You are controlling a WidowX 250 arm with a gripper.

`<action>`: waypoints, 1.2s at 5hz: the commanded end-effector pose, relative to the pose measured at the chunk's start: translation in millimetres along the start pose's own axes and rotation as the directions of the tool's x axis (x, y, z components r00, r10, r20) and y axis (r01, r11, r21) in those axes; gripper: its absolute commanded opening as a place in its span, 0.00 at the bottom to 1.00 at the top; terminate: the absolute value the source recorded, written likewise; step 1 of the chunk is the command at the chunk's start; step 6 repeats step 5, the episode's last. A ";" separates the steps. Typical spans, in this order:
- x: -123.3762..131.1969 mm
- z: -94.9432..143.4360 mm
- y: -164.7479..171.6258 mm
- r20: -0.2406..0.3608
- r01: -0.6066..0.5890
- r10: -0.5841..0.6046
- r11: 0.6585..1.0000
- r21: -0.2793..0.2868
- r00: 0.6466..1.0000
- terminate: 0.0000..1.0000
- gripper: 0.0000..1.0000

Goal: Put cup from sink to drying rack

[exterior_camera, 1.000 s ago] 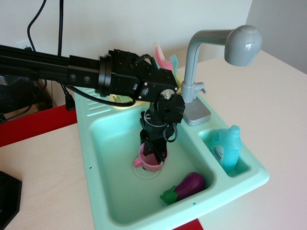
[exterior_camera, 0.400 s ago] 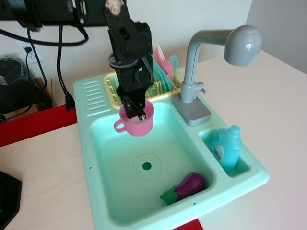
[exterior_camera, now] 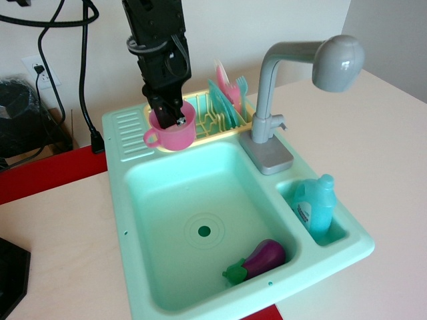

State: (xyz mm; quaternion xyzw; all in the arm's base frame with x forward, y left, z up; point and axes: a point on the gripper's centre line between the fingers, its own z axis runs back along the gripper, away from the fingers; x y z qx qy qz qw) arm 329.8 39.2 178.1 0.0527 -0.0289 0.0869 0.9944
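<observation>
My gripper (exterior_camera: 175, 117) is shut on the rim of the pink cup (exterior_camera: 172, 133) and holds it in the air, handle pointing left. The cup hangs over the back left edge of the mint-green sink (exterior_camera: 167, 200), at the left end of the pale yellow drying rack (exterior_camera: 212, 120). The rack holds upright pink and teal plates (exterior_camera: 223, 90) and a teal fork (exterior_camera: 241, 85) at its right end. The sink basin shows its round drain (exterior_camera: 204, 231).
A purple eggplant toy (exterior_camera: 259, 260) lies in the basin's front right corner. A grey faucet (exterior_camera: 293, 80) stands right of the rack. A teal bottle (exterior_camera: 313, 205) sits in the small right compartment. A ridged drainboard (exterior_camera: 127, 133) lies left of the rack. Black cables (exterior_camera: 83, 73) hang behind.
The gripper has lifted the cup from the drain, out of the basin, and carried it back and left to the rack's left end.
</observation>
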 end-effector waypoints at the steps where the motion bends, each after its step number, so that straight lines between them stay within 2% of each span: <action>1: 14.8 2.5 49.6 0.041 -0.085 0.082 0.994 0.065 0.996 0.00 0.00; 2: 22.1 -8.7 66.2 0.037 -0.132 0.129 0.988 0.082 0.991 0.00 0.00; 4: 47.2 -45.4 65.0 0.016 -0.147 0.146 0.984 0.102 0.989 0.00 0.00; 5: 54.8 -58.0 60.1 0.010 -0.150 0.149 0.983 0.108 0.989 1.00 0.00; 6: 54.8 -58.0 60.1 0.010 -0.150 0.149 0.983 0.108 0.989 1.00 0.00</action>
